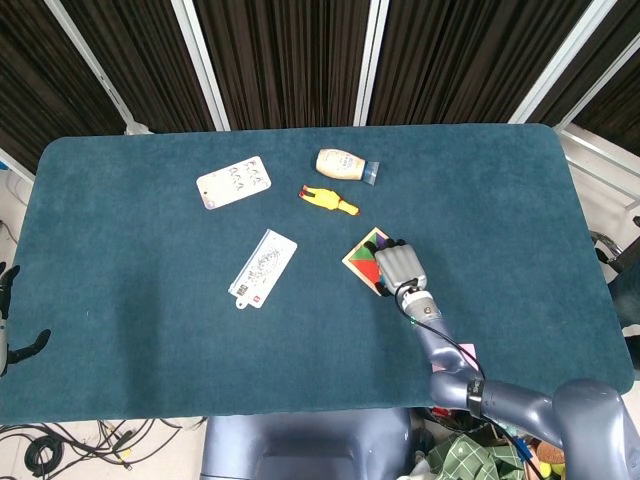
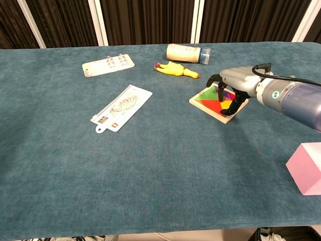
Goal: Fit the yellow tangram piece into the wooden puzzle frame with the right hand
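One step: seating the yellow piece (image 2: 226, 105)
Right hand (image 2: 231, 85): fingers curled down over the frame (image 2: 208, 103); grip unclear
Next: press flat, lift away
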Controlling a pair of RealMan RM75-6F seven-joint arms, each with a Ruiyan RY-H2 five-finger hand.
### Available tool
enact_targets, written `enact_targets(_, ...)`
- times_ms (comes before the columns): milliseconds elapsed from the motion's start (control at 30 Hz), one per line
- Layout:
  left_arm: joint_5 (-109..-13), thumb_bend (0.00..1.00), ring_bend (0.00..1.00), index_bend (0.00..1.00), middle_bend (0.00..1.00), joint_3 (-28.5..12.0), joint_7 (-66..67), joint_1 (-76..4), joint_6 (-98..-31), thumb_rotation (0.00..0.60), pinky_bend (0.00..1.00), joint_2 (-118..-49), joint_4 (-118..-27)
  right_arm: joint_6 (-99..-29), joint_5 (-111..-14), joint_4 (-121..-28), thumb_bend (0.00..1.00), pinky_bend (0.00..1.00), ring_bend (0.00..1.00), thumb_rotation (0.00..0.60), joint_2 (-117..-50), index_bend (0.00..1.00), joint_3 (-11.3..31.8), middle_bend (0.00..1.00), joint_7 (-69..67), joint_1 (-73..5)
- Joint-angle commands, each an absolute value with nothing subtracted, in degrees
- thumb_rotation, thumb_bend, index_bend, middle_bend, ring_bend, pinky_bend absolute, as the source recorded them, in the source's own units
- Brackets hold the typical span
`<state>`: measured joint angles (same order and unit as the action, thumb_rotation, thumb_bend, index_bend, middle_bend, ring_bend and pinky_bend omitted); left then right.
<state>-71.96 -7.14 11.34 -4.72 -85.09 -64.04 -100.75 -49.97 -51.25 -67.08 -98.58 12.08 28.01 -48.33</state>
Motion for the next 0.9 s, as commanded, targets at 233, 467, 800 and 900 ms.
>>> enact_targets(233, -71.9, 0.22, 0.0, 0.07, 0.0, -7.2, 11.5, -4.8, -85.1, 0.6, 0.0, -64.0, -100.8, -51.2, -52.0, -68.4, 0.23, 0.22, 0.19, 0.6, -97.4, 0.18, 12.8, 0.35, 26.6, -47.7)
enact_targets(467, -72.1, 0.22, 0.0, 0.07, 0.0, -7.1, 11.3, -4.8, -85.0, 0.6, 0.0, -64.0, -100.8, -56.3, -53.9, -76.7, 0.2, 0.22, 0.15, 0.6, -90.7, 0.18, 13.8, 0.2, 25.0, -44.5)
enact_targets(800, -72.9, 0.22, 0.0, 0.07, 0.0, -7.0, 11.8, -4.6, -85.9, 0.6, 0.0, -64.3, -101.0, -66.2, -58.1, -91.1, 0.12, 0.22, 0.09, 0.6, -75.4, 0.18, 11.3, 0.13, 21.2, -34.5)
enact_targets(900, -73.2, 0.22, 0.0, 0.07, 0.0, -7.0, 12.0, -4.5, -86.2, 0.6, 0.0, -64.4, -100.9, -68.7, -61.7, -93.1, 0.11, 0.22, 0.09, 0.6, -71.5, 0.18, 9.9, 0.13, 16.5, -30.9)
